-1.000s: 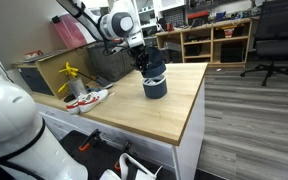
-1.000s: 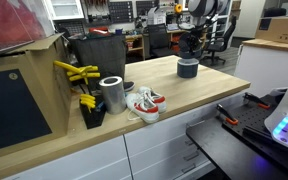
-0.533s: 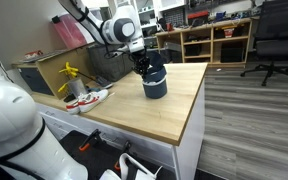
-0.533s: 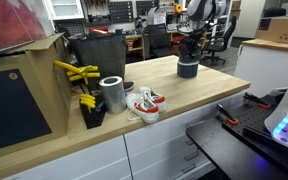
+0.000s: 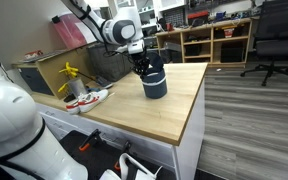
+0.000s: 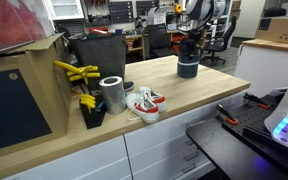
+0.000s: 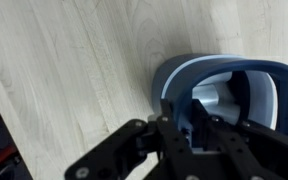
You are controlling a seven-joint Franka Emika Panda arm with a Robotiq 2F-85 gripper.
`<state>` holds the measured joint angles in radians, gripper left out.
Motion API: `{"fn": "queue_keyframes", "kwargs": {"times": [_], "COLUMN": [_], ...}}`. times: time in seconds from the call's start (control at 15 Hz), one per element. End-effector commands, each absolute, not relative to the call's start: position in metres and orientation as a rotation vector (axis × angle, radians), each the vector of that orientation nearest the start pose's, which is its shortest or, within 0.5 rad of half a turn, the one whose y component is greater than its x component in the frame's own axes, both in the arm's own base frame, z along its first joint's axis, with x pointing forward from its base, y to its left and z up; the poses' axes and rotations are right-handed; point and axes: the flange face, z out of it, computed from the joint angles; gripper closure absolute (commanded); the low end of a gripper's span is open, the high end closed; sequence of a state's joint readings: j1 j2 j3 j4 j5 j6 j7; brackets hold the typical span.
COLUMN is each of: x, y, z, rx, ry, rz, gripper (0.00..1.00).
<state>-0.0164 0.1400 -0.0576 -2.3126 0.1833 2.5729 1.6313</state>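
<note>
Since a second ago the arm has tilted and lowered a dark blue ring onto the cup (image 5: 155,86), and the cup stands where it stood on the bench (image 5: 174,118).

In both exterior views the cup is upright, well apart from the white sneakers (image 6: 144,103), at the end of the bench away from them. The gripper (image 5: 146,69) comes down on it from above. The metal can (image 6: 112,93) stands just beside the sneakers, far from the cup.

In the wrist view the jaws are clenched on the wall of a separate dark blue ring on top of the cup, one finger apparently inside the pale hollow and the other against the dark outside, with the gripper (image 7: 196,128) straddling the rim.

Judging by its look, the cup is a stiff, smooth-walled vessel, probably light, with something pale and shiny inside. A smooth wall can slip or swing in a one-sided pinch. The rim is the sensible place to hold it, gripped deep enough that the wall sits flat between the fingers.
</note>
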Motion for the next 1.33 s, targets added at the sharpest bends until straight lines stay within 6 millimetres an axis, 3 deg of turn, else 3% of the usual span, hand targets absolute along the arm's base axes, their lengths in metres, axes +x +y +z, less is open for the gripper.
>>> {"fn": "queue_keyframes", "kwargs": {"times": [0.0,1.27], "x": [0.5348,0.5380], "y": [-0.0422,-0.0499], "z": [0.2962,0.2863], "rx": [-1.752,-1.754], "ry": [2.384,2.400], "rz": [0.008,0.003], "gripper": [0.94,0.94]}}
